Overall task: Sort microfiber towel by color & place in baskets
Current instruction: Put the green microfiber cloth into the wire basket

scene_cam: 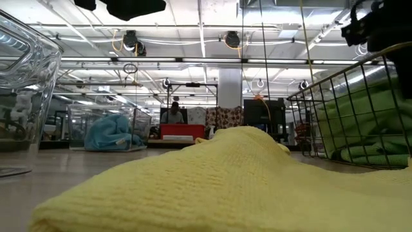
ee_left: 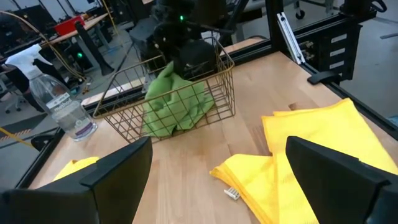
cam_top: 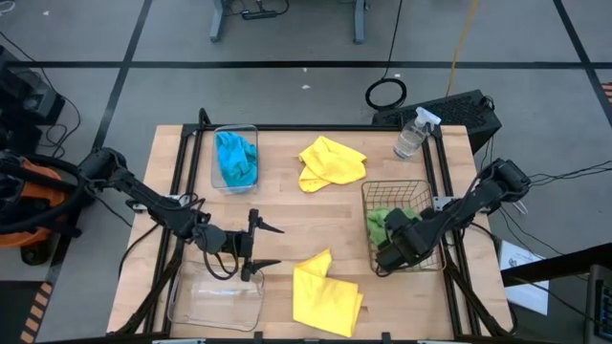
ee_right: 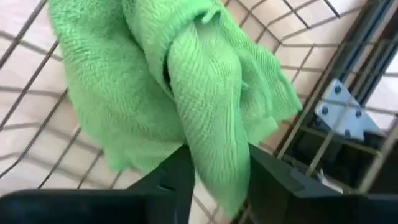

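At the near edge of the counter (cam_top: 287, 215), on the left: empty tub (cam_top: 191, 306), clear, nothing inside. Just beside it to the right, near yellow towel (cam_top: 325, 296), rumpled and flat on the wood, apart from the tub wall; fills the foreground of the low view (scene_cam: 225, 180).

A little farther in, left gripper (cam_top: 277, 247) over bare wood between the empty tub and the near yellow towel. Fingers (ee_left: 118, 174) spread wide, holding nothing, touching no cloth.

On the right at about the same depth: wire basket (cam_top: 365, 205), dark grid, square. Right gripper (cam_top: 387, 256) reaching down inside it at its near side. Fingers (ee_right: 174, 180) pinching a hanging fold of green towel (ee_right: 155, 74), cloth pressed against both inner faces. Rest of the green towel bunched in the basket's far-left part (cam_top: 378, 222), seen through the grid from the low view (scene_cam: 360, 129).

Farther back, mid-counter: far yellow towel (cam_top: 330, 162), crumpled, lying loose on the wood, well apart from every basket.

Left of that: far tub (cam_top: 214, 158), clear, with blue towel (cam_top: 236, 158) heaped inside.

At the far right corner: bottle (cam_top: 411, 139), clear with a white trigger, upright, just beyond the wire basket.
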Available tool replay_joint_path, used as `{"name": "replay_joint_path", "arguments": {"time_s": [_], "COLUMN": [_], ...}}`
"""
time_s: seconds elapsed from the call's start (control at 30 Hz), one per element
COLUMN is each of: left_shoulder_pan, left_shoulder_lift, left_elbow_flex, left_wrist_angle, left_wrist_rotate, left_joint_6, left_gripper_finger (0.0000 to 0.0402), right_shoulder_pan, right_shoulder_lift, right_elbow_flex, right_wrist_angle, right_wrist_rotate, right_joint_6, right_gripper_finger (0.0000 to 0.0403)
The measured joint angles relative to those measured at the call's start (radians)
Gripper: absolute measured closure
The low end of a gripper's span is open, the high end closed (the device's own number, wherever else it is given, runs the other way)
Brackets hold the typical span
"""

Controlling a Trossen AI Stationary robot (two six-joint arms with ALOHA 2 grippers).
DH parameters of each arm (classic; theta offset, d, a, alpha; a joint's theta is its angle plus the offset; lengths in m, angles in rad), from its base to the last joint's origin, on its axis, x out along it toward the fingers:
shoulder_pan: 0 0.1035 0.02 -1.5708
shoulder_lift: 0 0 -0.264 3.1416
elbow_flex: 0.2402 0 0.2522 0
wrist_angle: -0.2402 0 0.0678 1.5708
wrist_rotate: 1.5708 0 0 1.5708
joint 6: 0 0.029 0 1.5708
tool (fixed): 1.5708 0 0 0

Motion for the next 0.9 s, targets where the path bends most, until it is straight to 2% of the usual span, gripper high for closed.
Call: {"name": "replay_joint_path", "arguments": {"time_s": [0.13, 0.27, 0.37, 0.43, 0.6, 0.67, 0.8, 0.9], "left_shoulder_pan": [0.000, 0.000, 0.000, 0.000, 0.000, 0.000, 0.000, 0.000], "left_shoulder_lift": [0.000, 0.000, 0.000, 0.000, 0.000, 0.000, 0.000, 0.000], "left_elbow_flex": [0.000, 0.000, 0.000, 0.000, 0.000, 0.000, 0.000, 0.000], "left_wrist_angle": [-0.002, -0.003, -0.003, -0.003, 0.008, 0.009, 0.008, 0.008], "left_wrist_rotate": [0.000, 0.000, 0.000, 0.000, 0.000, 0.000, 0.000, 0.000], "left_joint_6": [0.000, 0.000, 0.000, 0.000, 0.022, 0.026, 0.006, 0.002], "left_gripper_finger": [0.0027, 0.0027, 0.0027, 0.0027, 0.0027, 0.0027, 0.0027, 0.0027], "right_shoulder_pan": [0.005, 0.024, 0.048, 0.061, 0.050, 0.026, -0.026, -0.058], "right_shoulder_lift": [0.000, 0.000, 0.000, 0.000, 0.000, 0.000, 0.000, 0.000], "right_elbow_flex": [0.074, 0.162, 0.222, 0.247, 0.229, 0.194, 0.102, 0.025], "right_wrist_angle": [-0.047, -0.053, -0.042, -0.035, -0.063, -0.063, 0.026, 0.146], "right_wrist_rotate": [-0.046, -0.067, -0.035, 0.029, 0.251, 0.298, 0.287, 0.211], "right_joint_6": [0.014, 0.060, 0.086, 0.100, 0.082, 0.077, -0.005, -0.077], "right_gripper_finger": [0.0259, 0.0247, 0.0246, 0.0249, 0.0273, 0.0288, 0.0327, 0.0360]}}
